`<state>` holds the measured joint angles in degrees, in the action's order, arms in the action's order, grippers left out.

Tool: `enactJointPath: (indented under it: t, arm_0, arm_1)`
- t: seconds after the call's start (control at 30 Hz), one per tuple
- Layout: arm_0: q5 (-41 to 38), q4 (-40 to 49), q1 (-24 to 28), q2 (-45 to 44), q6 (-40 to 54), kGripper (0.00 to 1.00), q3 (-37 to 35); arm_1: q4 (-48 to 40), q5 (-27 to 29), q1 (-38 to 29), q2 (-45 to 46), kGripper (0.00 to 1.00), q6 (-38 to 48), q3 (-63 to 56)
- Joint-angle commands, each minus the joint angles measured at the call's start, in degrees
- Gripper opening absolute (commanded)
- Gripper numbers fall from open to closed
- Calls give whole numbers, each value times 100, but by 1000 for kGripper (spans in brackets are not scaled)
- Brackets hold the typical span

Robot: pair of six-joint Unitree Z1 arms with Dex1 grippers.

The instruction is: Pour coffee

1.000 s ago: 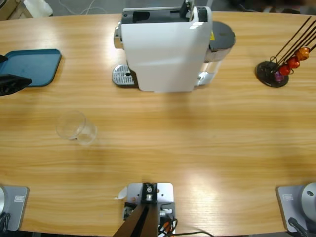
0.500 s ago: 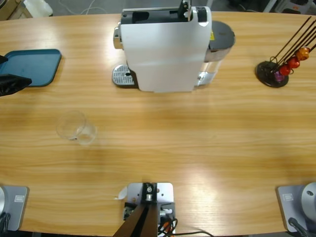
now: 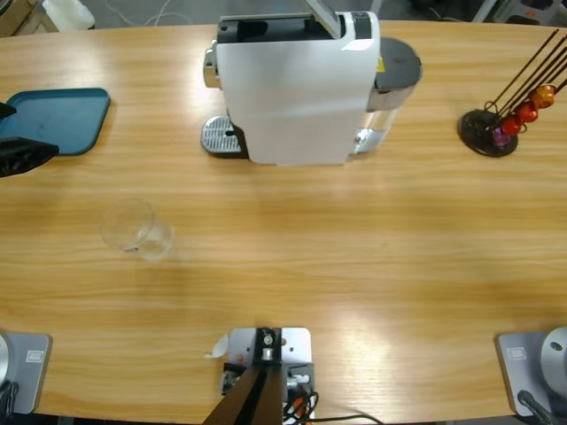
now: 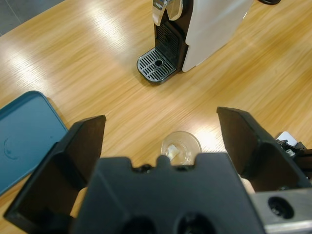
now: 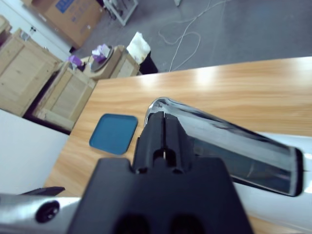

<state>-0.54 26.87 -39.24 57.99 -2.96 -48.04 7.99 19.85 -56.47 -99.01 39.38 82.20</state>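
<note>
A white coffee machine stands at the table's far middle, its drip grate bare. A clear glass stands alone on the wood toward the near left, with only a pale patch at its bottom; I cannot tell whether that is coffee. My left gripper is at the left edge with its jaws wide open and empty, the glass framed between them farther off. My right gripper is shut above the machine, its tips against the chrome lever.
A blue tray lies at the far left, just behind the left gripper. A black capsule stand with coloured capsules sits at the far right. Crates and boxes stand on the floor beyond the table in the right wrist view.
The chrome lever on top of the machine has swung to a new angle. The left gripper has stayed where it was. The glass has not moved.
</note>
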Motion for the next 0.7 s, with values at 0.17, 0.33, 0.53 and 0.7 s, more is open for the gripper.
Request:
enactJointPath:
  t: [0.17, 0.33, 0.53, 0.7]
  arm_0:
    - [-25, 134, -13, -104, -64, 987, 244]
    - [-25, 161, -13, -80, -55, 987, 258]
    - [-23, 161, -13, -25, -62, 989, 277]
    - [-16, 161, 3, -7, -64, 990, 295]
  arm_1:
    - [-187, -473, -233, -1263, 0, 84, -155]
    - [-219, -477, -154, -1448, 0, 87, -332]
    - [-129, -503, 83, -1560, 0, 43, -425]
    - [-91, -553, 90, -1727, 0, 43, -557]
